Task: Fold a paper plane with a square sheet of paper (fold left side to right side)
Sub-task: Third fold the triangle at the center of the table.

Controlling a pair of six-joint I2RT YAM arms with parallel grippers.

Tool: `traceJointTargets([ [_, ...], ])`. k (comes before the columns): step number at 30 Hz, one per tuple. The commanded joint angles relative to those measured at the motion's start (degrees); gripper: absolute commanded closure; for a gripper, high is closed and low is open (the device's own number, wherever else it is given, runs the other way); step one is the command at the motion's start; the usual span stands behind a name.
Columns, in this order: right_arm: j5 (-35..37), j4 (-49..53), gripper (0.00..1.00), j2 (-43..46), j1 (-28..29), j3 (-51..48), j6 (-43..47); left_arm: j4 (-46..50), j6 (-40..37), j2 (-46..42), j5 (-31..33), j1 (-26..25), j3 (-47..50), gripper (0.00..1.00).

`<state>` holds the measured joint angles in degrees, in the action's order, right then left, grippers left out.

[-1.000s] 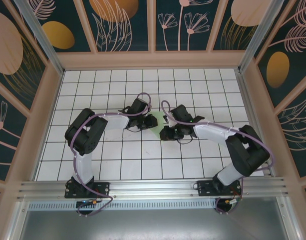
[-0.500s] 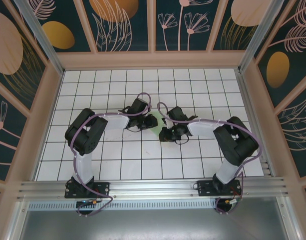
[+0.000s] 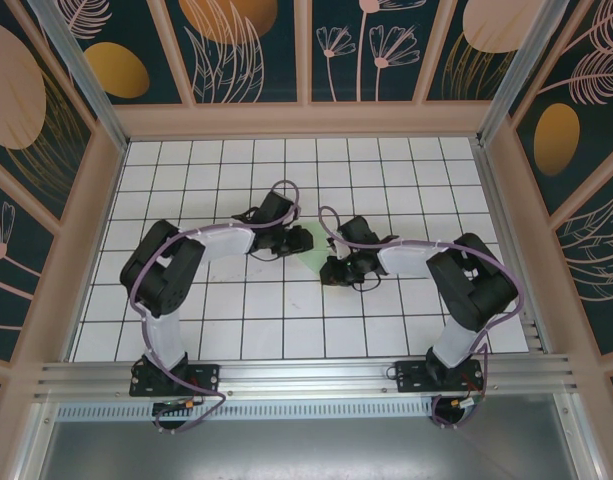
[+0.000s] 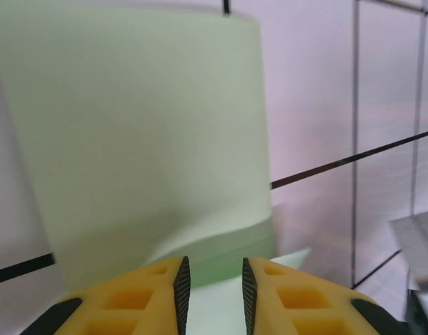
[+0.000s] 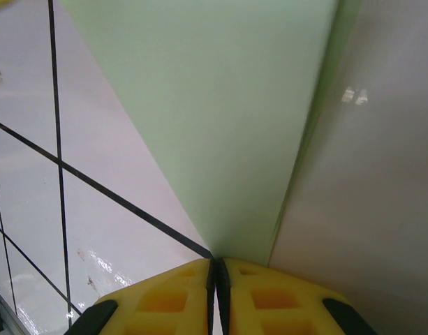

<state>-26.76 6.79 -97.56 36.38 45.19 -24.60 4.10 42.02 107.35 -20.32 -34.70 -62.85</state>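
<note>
The square sheet of paper point(image 3: 311, 257), pale mint green, lies partly folded on the grid floor between my two grippers. In the left wrist view the sheet point(image 4: 144, 139) curves up ahead of the fingers, with a second layer under it. My left gripper point(image 4: 212, 269) is open, its jaws a narrow gap apart over the sheet's near edge, and from above it point(image 3: 292, 241) sits at the sheet's left. My right gripper point(image 5: 215, 264) is nearly shut, and a pointed corner of the sheet point(image 5: 227, 105) runs into its fingertips. From above it point(image 3: 335, 268) sits at the sheet's right.
White grid tiles point(image 3: 286, 310) cover the floor. Wooden-framed walls point(image 3: 306, 120) enclose it at the back and on both sides. A metal rail point(image 3: 306, 375) carries both arm bases at the near edge.
The left gripper's jaws have parted slightly, and its arm has shifted a little to the left. The right arm drew its elbow in and has since held still.
</note>
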Motion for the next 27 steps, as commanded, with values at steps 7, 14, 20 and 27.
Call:
traceJointTargets([
  [7, 2.35, 2.81, 0.85, -1.93, -0.12, -2.91, -1.06, -0.11, 1.25, -10.87, -0.79, 0.24, 4.22, 0.74],
  [14, 2.84, 2.51, 0.86, -2.68, -0.14, -2.92, -1.24, -9.21, 7.13, -10.50, -6.02, -3.74, 11.00, 0.78],
  [20, 3.11, 2.79, 0.86, -2.54, -0.14, -2.83, -0.98, -13.16, 10.39, -7.89, -5.70, -4.94, 12.13, 0.77],
  [27, 3.47, 3.15, 0.86, -2.66, -0.10, -2.65, -0.89, -15.21, 11.92, -4.26, -5.64, -5.69, 11.61, 0.77],
])
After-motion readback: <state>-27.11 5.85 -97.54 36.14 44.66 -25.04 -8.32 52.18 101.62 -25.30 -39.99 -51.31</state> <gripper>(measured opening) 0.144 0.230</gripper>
